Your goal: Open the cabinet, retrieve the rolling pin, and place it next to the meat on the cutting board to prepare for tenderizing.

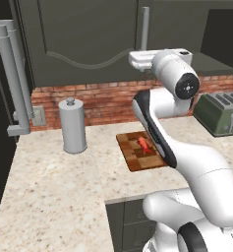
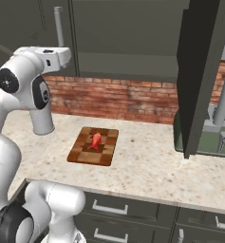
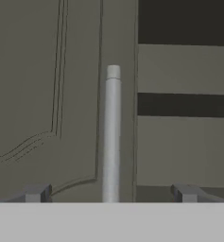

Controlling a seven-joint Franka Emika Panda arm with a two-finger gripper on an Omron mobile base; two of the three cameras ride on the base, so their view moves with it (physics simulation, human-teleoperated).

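Observation:
The cabinet hangs over the counter. Its left door is closed and its right door stands swung out, showing bare shelves. My gripper is open, raised in front of the closed door, and that door's grey bar handle stands between the finger tips, a little beyond them. Down on the counter lies the checkered cutting board with the small red meat on it. The rolling pin is out of view.
A tall grey canister stands left of the board. A green toaster sits at the right, partly behind the open door. A grey bar handle juts in at the far left. Drawer fronts run below the counter edge.

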